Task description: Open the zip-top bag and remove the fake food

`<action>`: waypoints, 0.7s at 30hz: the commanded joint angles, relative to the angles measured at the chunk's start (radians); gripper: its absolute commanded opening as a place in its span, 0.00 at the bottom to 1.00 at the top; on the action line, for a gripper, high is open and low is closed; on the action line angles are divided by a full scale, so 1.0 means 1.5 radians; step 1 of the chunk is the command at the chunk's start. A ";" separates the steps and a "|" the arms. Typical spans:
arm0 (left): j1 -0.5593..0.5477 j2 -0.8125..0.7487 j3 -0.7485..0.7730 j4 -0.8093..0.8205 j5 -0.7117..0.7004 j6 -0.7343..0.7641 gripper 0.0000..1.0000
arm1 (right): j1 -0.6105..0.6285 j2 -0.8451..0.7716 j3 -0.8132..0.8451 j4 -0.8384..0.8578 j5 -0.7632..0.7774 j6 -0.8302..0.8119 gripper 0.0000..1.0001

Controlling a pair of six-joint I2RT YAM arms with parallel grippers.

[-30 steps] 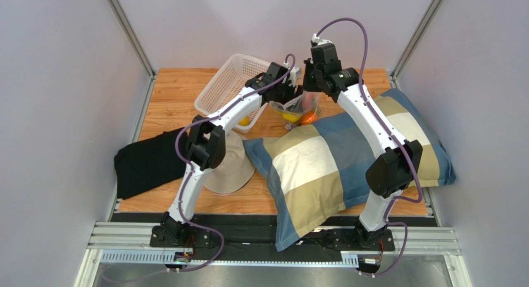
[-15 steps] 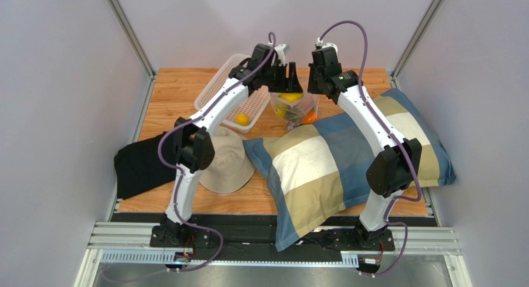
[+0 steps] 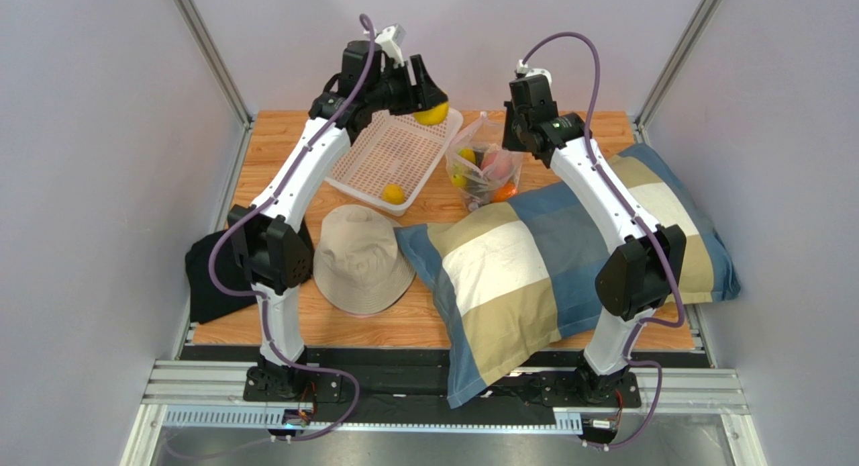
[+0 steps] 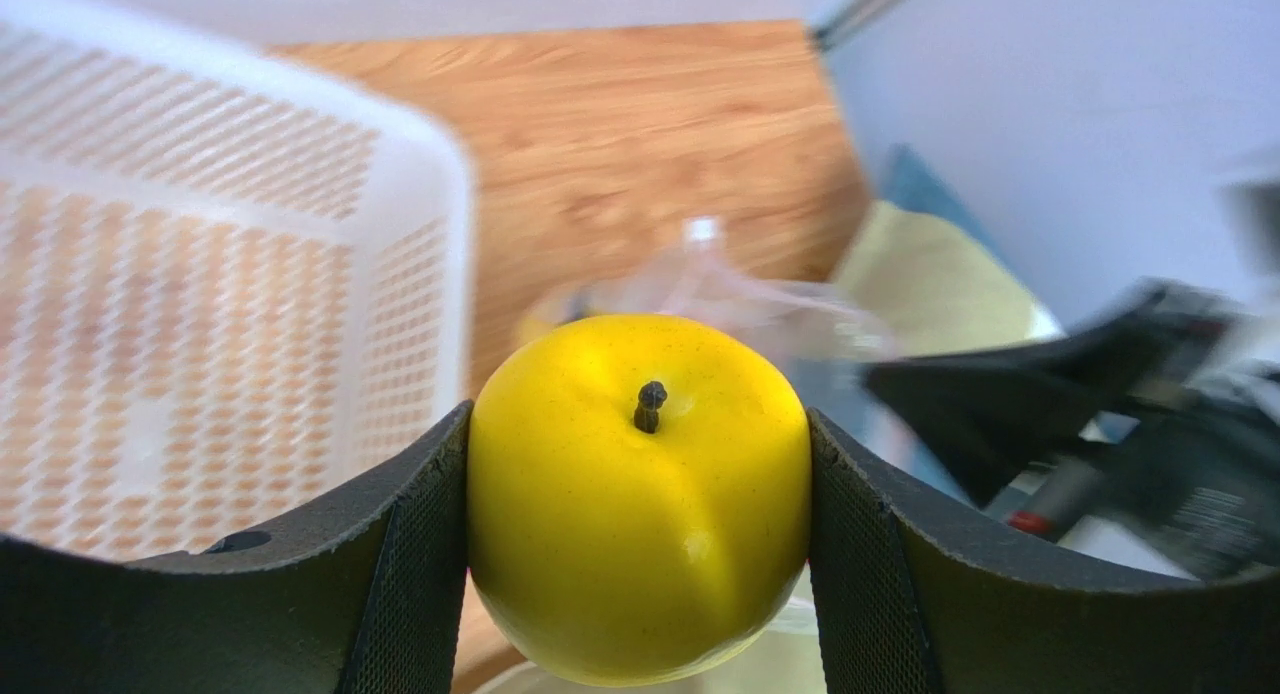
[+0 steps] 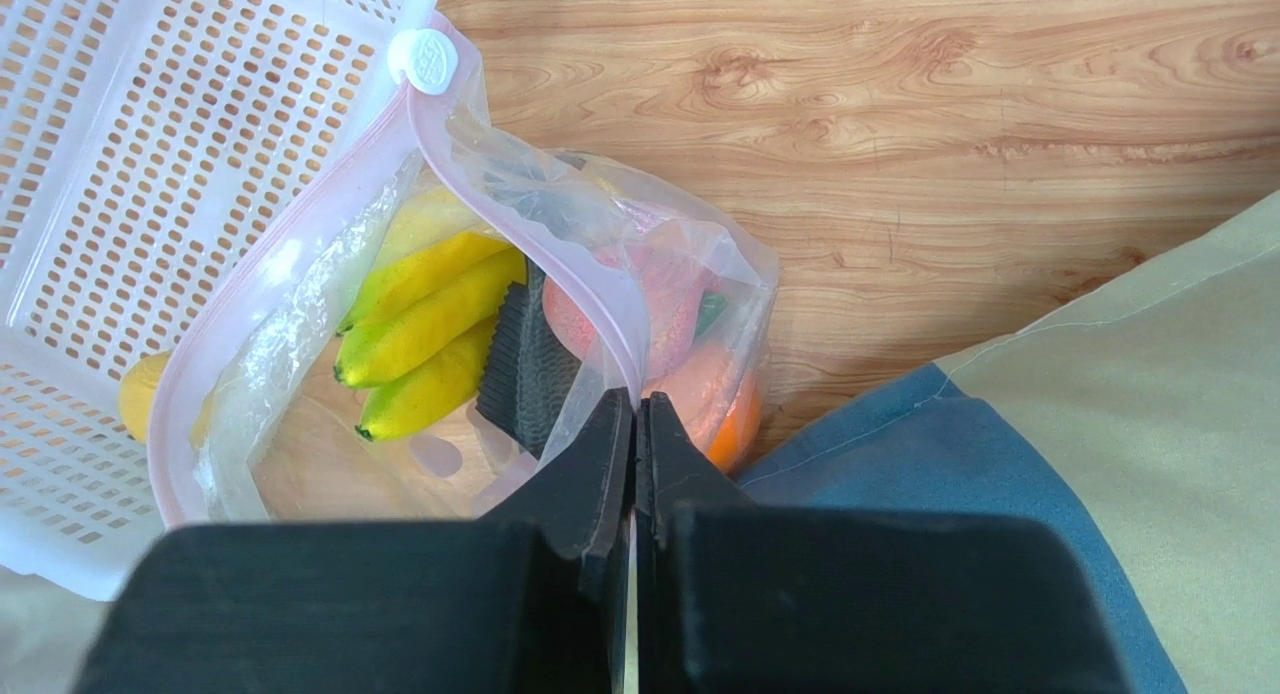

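My left gripper (image 3: 421,95) is up high over the far corner of the white mesh basket (image 3: 353,183), its jaws spread wide around a yellow round fruit (image 4: 639,499) and pressing on both its sides, stem facing the wrist camera. A second yellow fruit (image 3: 393,193) lies inside the basket near its front wall. My right gripper (image 5: 633,409) has its fingers pressed together on the pink zip edge of the zip-top bag (image 3: 484,172), pinching it and holding that side up. The bag sits on the wooden table (image 3: 282,144) between the basket and the checked pillow (image 3: 565,254), its mouth gaping open. Through the plastic I see the banana bunch (image 5: 428,327), a pink fruit (image 5: 646,297) and the orange (image 5: 732,424). A beige hat (image 3: 363,260) lies near the left arm.
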 commanded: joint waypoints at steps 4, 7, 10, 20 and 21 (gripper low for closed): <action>0.048 0.075 -0.052 -0.057 -0.082 0.056 0.00 | -0.005 -0.004 0.030 0.019 0.006 -0.009 0.00; 0.050 0.124 -0.037 -0.060 -0.074 0.069 0.00 | -0.006 -0.004 0.025 0.019 0.005 -0.010 0.00; 0.050 0.162 -0.048 -0.039 -0.072 0.070 0.00 | -0.007 -0.005 0.022 0.018 0.003 -0.010 0.00; 0.050 0.238 -0.023 -0.106 -0.080 0.080 0.34 | -0.007 -0.003 0.021 0.018 -0.013 -0.008 0.00; 0.050 0.236 -0.020 -0.115 -0.087 0.083 0.42 | -0.007 -0.002 0.022 0.018 -0.014 -0.007 0.00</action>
